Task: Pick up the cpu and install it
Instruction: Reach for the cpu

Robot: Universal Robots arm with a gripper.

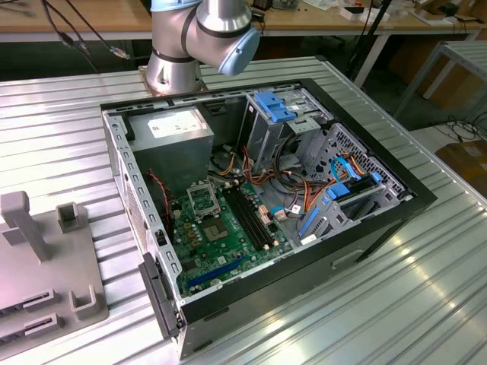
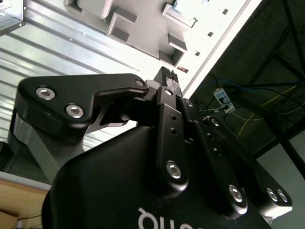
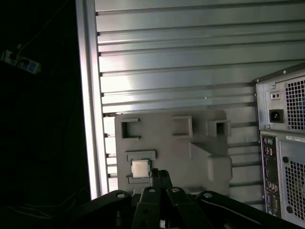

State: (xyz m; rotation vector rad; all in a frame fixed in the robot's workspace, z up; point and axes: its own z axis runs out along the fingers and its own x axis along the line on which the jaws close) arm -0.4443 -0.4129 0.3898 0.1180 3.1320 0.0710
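I saw the black gripper [image 3: 160, 175] with fingers pressed together, apparently empty, near the thin silver-grey square cpu [image 3: 139, 168].
It lay in the grey plastic holder [image 3: 190, 148], in a recess: light, stiff, fragile, I judged; best gripped by opposite edges.

The arm [image 1: 204, 24] is built of fat, rounded, silver-grey joints closed by pale blue caps [image 1: 243, 47], and it rises from a silver cylindrical base [image 1: 169, 72]. The gripper [image 2: 167, 78] is matte black all over: a bulky smooth body with flat, round-ended links [image 2: 167, 138] stacked side by side, each pinned with bright silver socket-head screws [image 2: 173, 169]. White lettering [image 2: 157, 220] runs across the body's lower edge. In both wrist views the jaws are slim black bars narrowing to ribbed tips.
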